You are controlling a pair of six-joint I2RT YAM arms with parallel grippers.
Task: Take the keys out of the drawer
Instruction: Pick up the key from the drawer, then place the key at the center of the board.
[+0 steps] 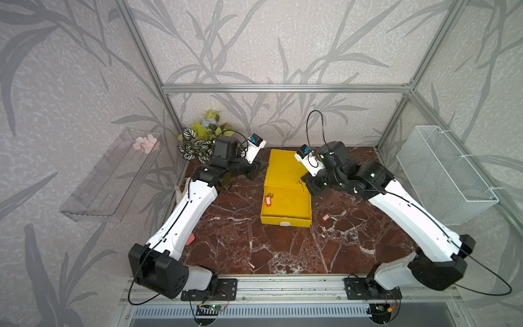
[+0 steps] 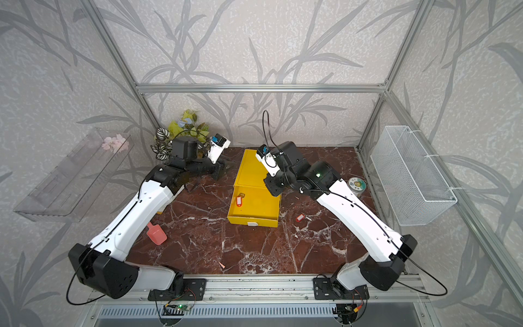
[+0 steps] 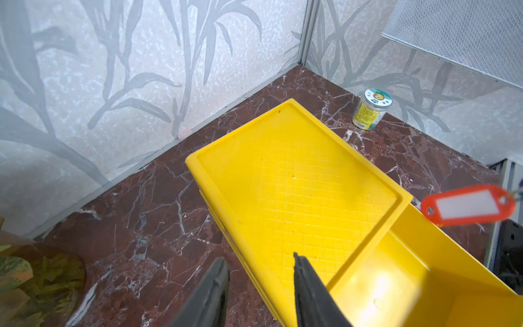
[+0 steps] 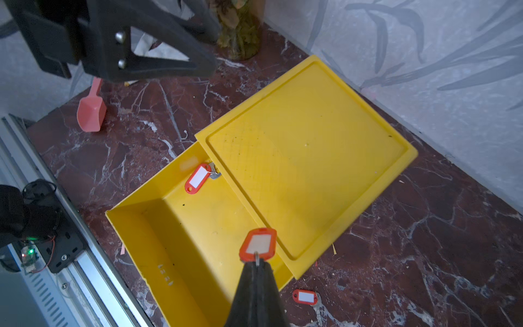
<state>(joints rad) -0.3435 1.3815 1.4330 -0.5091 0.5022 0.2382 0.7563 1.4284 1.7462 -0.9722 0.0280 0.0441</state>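
While the yellow plastic drawer (image 4: pixel 175 240) stands open near the marble table's (image 1: pixel 226 240) back edge: left tool (image 3: pixel 259 258), parted, empty; first red-tagged metal key (image 4: pixel 198 178), drawer's left rear corner; second red-tagged key (image 4: pixel 258 244), pinched in closed right tool (image 4: pixel 257 264); third red-tagged key (image 4: pixel 305 296), table, right of drawer.

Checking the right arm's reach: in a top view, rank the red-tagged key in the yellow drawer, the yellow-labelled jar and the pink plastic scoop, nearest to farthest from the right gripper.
From the right gripper:
1. Red-tagged key, in the yellow drawer.
2. Yellow-labelled jar, to its right.
3. Pink plastic scoop, far left.
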